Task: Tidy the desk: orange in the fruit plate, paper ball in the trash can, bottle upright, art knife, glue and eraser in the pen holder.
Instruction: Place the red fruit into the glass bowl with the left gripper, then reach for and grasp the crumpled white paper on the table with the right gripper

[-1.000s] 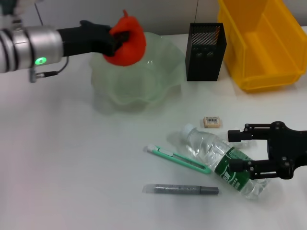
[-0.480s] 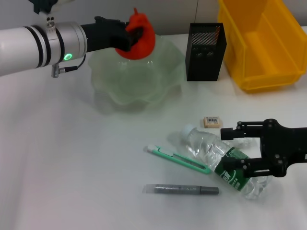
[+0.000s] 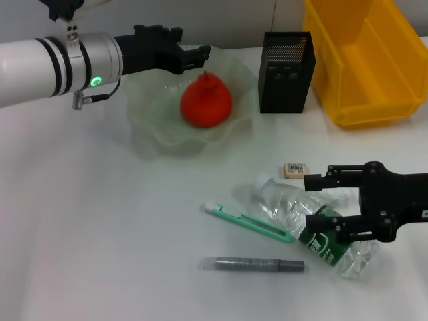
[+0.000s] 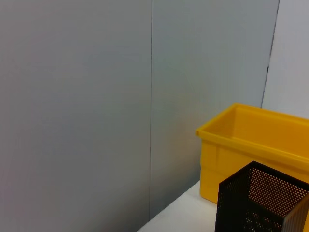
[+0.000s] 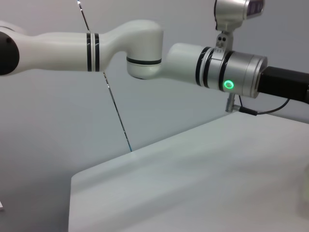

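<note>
The orange point(image 3: 206, 101) rests inside the fruit plate point(image 3: 152, 126). My left gripper point(image 3: 190, 48) hovers open and empty over the plate's far rim. The bottle point(image 3: 314, 224) lies on its side at the front right. My right gripper point(image 3: 319, 203) is well above it, open. To the left of the bottle lies the art knife point(image 3: 247, 223), with the glue point(image 3: 253, 265) in front of it. The eraser point(image 3: 295, 170) sits behind the bottle's cap. The pen holder point(image 3: 286, 70) and the trash can point(image 3: 364, 60) stand at the back right. The paper ball lies just behind the bottle.
The left wrist view shows the trash can point(image 4: 251, 145) and the pen holder point(image 4: 260, 200) against a grey wall. My left arm point(image 5: 231, 77) crosses the right wrist view above the white table point(image 5: 193, 183).
My left gripper let go of the orange, which dropped into the fruit plate. My right gripper slid left above the bottle, towards its label.
</note>
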Robot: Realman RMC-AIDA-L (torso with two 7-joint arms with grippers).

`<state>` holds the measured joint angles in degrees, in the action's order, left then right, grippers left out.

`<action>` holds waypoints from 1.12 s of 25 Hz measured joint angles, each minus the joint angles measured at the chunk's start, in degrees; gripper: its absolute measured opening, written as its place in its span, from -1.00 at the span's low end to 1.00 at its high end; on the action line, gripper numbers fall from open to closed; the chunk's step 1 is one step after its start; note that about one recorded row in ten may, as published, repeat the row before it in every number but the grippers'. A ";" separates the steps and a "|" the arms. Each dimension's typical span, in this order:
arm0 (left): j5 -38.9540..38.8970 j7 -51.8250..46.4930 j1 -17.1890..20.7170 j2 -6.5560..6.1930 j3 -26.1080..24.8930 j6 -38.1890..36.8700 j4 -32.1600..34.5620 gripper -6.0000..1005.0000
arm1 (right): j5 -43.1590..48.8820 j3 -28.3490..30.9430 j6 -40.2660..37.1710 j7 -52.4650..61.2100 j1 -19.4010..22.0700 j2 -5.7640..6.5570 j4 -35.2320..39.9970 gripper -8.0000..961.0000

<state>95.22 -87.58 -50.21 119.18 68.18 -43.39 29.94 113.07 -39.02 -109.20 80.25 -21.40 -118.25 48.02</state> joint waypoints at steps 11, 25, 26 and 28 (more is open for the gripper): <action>-2.26 0.42 14.96 -0.88 -3.07 -22.49 15.24 0.69 | 1.08 0.00 0.00 15.58 -2.19 1.47 13.97 0.52; -4.47 16.80 34.17 -3.80 -13.57 -60.61 12.74 0.69 | 29.20 -7.90 -6.38 51.55 -20.51 6.08 32.31 0.52; -4.42 17.31 34.23 -3.99 -13.47 -61.08 12.11 0.69 | 31.80 -8.34 -7.26 53.17 -22.45 6.39 30.99 0.52; -4.18 18.23 34.30 -4.53 -13.23 -61.97 10.43 0.69 | 36.05 -8.99 -8.45 54.90 -25.18 6.57 28.77 0.52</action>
<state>91.04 -69.36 -15.91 114.65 54.95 -105.36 40.37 149.12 -48.01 -117.65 135.15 -46.59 -111.68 76.79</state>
